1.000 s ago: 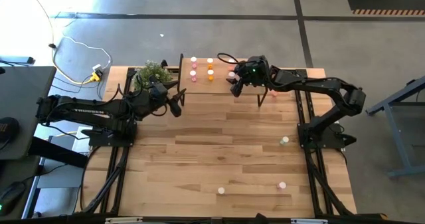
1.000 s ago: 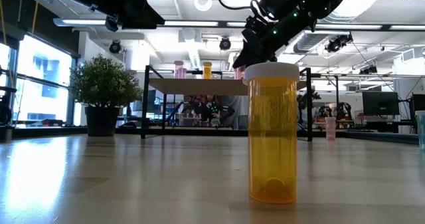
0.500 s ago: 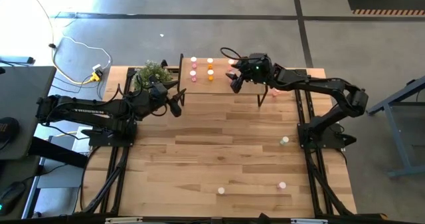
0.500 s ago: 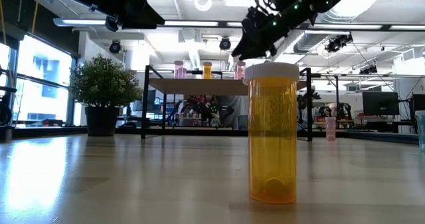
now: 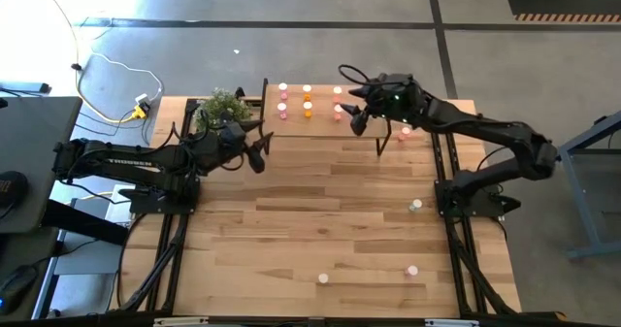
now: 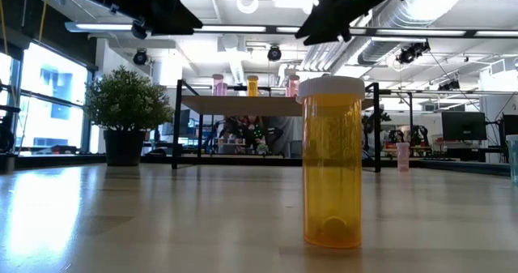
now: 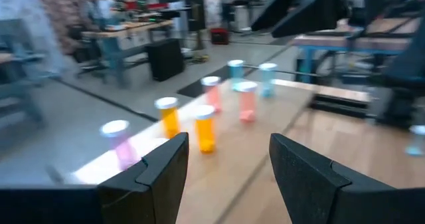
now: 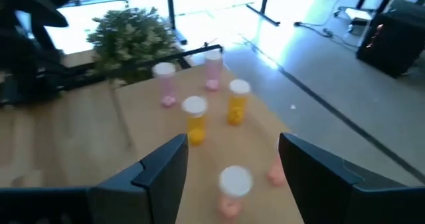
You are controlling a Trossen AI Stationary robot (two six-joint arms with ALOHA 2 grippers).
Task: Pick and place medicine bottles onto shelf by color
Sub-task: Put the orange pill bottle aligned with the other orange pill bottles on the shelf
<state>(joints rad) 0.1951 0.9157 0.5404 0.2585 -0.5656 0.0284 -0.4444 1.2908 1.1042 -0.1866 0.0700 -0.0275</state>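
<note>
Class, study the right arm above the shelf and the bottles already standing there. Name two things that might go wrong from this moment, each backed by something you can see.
1. The right end effector, open and empty, hangs just above the shelf. A low sideways move might topple the pink bottle right under it.
2. Bottles on the tabletop, like the orange one, lie far from the shelf, so each carry is long and a loose grip might drop one.

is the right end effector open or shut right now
Open and empty. In the right wrist view, the right end effector has its fingers spread wide above the shelf, with a pink bottle standing free below the gap.
</note>
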